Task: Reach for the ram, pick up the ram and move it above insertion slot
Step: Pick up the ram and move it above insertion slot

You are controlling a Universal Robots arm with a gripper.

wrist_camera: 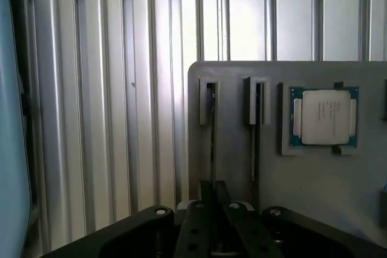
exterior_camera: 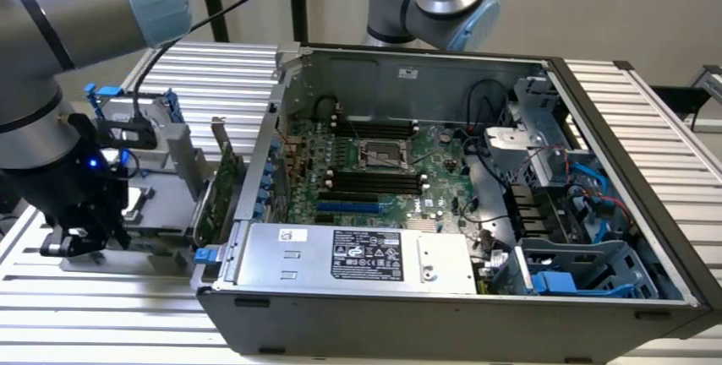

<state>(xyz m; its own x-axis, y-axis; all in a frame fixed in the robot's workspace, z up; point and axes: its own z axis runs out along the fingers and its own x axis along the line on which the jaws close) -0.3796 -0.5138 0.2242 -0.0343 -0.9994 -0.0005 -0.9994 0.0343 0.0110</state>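
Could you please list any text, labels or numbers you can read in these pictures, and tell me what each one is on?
Nothing is legible.
Black-and-white label on the power supply: printed, too small to read.
Small white sticker on the same power supply: too small.
Processor on the grey tray: faint lid markings, blurred.

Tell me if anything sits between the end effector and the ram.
Nothing visible does: the end effector is already closed on the thin, dark, edge-on ram stick slotted in the flat grey holder plate; the square silver processor chip lies apart.
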